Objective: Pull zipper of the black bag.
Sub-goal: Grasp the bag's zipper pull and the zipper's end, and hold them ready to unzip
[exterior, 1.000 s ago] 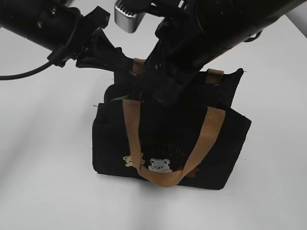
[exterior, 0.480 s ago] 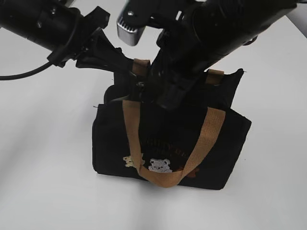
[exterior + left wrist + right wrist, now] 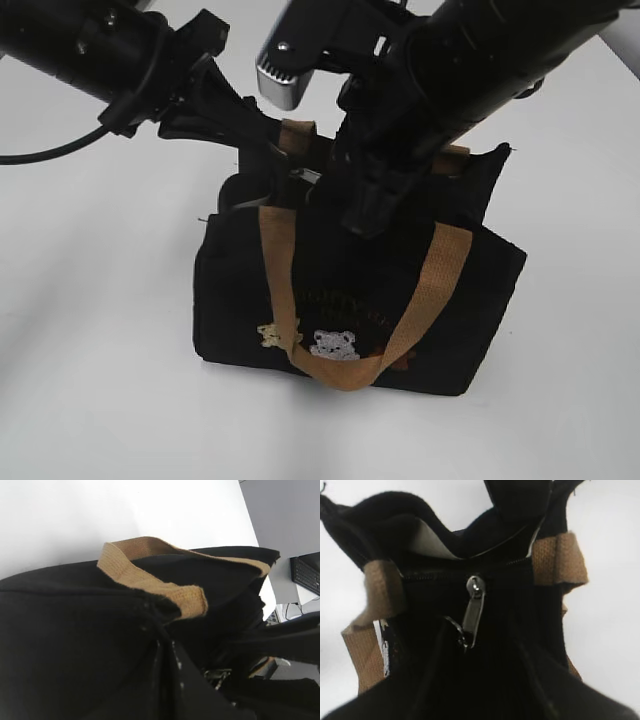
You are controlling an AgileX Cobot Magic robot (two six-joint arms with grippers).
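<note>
Right tool [image 3: 375, 215]: comes down from above onto the top middle of the black bag [image 3: 470, 310]. In the wrist view the zipper [image 3: 474, 611], a silvery pull, hangs off the black zip line directly below the camera, its ring end at the dark finger edge. Whether the tool is pinching it or only hovering close, I cannot tell; its tips are black against black fabric.

Left tool [image 3: 285, 180]: set against the bag's top left, just beside the rear tan handle [image 3: 293, 135]. Likely bracing the bag so a pull on the zipper does not drag it across the desk [image 3: 90, 330]. Whether it is pinching fabric I cannot tell.

Black bag: upright on the desk, front handle [image 3: 345, 365] drooping over the teddy bears [image 3: 335, 345]; mouth gaping at the left end.
</note>
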